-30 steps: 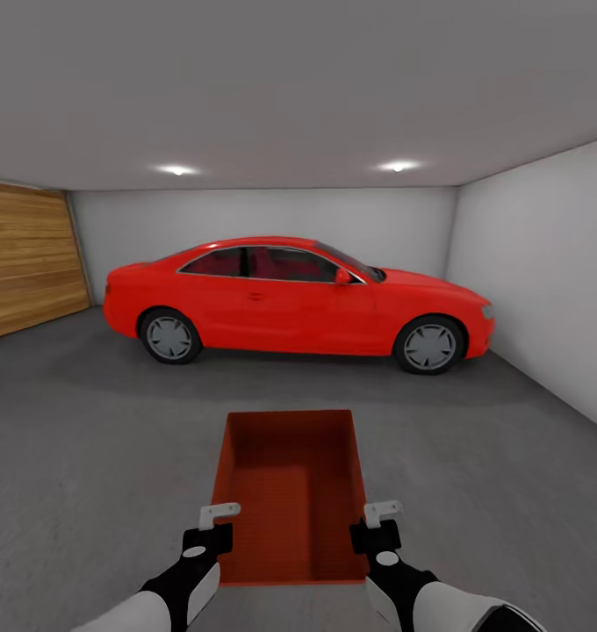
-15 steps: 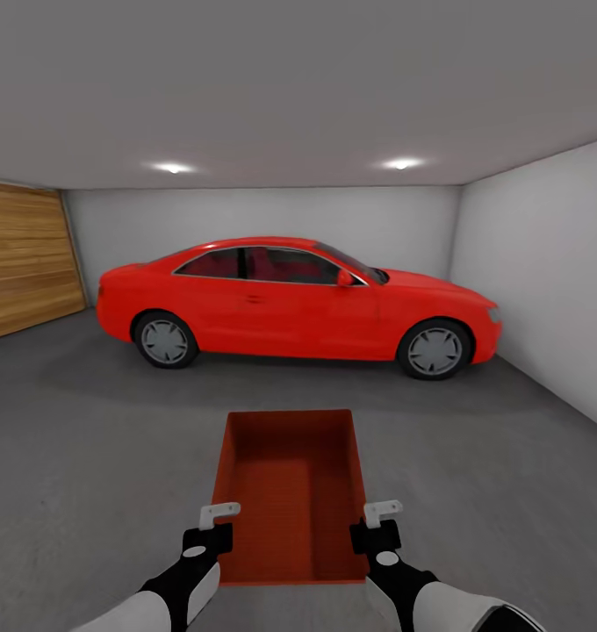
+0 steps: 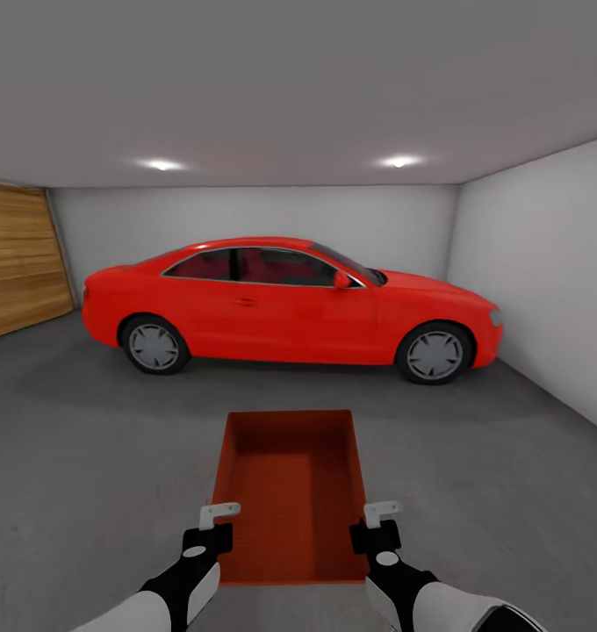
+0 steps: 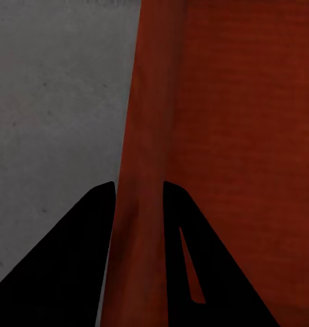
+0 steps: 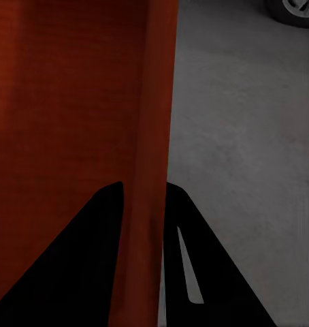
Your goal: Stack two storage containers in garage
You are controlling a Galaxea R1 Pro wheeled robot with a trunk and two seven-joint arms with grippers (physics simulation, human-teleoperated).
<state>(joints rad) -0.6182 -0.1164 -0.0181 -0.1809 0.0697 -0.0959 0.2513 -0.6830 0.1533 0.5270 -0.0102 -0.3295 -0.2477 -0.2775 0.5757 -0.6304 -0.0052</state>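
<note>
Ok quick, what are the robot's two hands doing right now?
Left gripper: shut on the left wall of the storage container.
Right gripper: shut on the container's right wall.

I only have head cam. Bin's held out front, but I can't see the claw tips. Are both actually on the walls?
Observer: Left wrist cam: the left claw straddles the bin's side wall, one finger outside, one inside.
Operator: Right side?
Observer: Same on right wrist cam. The right claw has the opposite wall between its fingers.
Operator: Anything on the floor under the bin?
Observer: Both wrist cams show bare grey concrete floor beside the walls. Directly under the bin is hidden.
Operator: What's ahead on the right?
Observer: Right wrist cam catches a wheel of the red car.
</note>
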